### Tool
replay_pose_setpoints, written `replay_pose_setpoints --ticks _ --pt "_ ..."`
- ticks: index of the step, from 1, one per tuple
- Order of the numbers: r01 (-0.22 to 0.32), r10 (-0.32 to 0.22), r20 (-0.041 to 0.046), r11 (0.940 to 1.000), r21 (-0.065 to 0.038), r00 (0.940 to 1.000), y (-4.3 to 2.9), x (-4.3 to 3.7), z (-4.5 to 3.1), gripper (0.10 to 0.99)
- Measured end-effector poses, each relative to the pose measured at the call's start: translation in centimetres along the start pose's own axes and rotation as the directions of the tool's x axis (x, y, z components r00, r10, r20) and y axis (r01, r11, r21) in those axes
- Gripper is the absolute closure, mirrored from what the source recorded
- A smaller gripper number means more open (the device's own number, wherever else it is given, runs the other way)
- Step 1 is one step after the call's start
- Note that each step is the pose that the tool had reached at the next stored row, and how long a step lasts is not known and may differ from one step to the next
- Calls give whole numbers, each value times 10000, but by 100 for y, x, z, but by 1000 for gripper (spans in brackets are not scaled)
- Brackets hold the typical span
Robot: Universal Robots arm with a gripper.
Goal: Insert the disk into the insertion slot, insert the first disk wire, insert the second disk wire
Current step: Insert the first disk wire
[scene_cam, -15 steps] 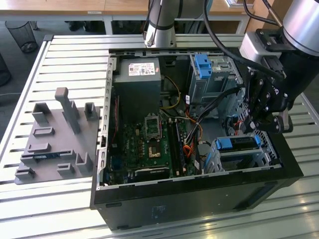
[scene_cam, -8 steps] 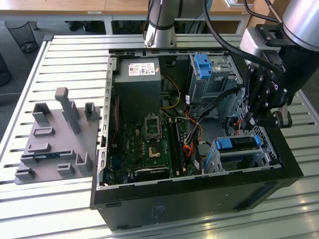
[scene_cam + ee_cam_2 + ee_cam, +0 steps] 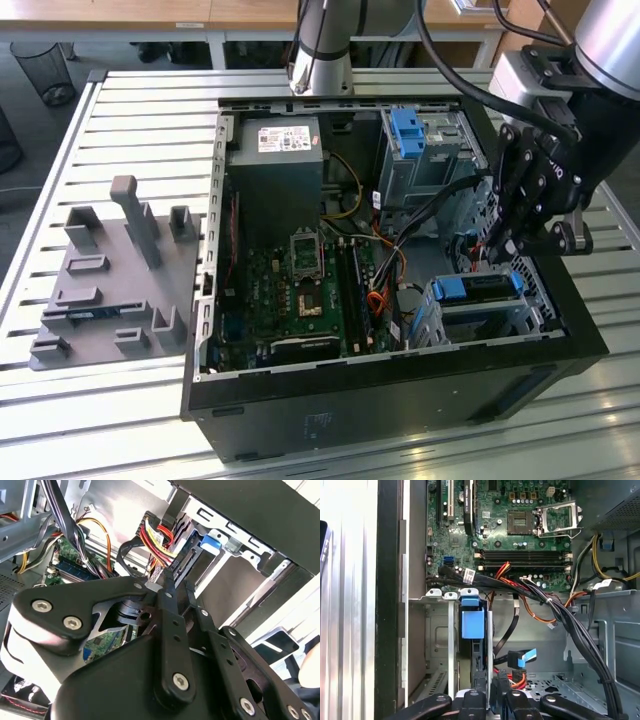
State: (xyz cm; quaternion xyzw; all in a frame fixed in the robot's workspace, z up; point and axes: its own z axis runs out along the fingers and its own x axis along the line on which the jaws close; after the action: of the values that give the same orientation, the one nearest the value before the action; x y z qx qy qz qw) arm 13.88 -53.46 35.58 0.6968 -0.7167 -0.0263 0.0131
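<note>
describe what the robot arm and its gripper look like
The arm is made of round, silver-grey tube sections. A thick black cable loops along it down to the wrist. The gripper is matte black, built from flat hinged bars with rounded ends and dotted with silver screw heads. A pale grey block sits just above it.

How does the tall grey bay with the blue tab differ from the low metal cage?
The tall bay stands higher than the low cage. The tall bay carries a blue tab on top; the low cage holds the disk in its blue frame. The gripper hangs just over the low cage, apart from the tall bay. Both are metal, at the exterior view's right.
</note>
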Motion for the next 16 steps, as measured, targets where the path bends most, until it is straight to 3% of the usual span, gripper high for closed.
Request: replay_pose_setpoints --ticks 5,16 --pt "-8 9 26 10000 -73 10000 -55 -9 -3 847" --pt "-501 501 55 9987 -80 9987 -93 -60 34 847"
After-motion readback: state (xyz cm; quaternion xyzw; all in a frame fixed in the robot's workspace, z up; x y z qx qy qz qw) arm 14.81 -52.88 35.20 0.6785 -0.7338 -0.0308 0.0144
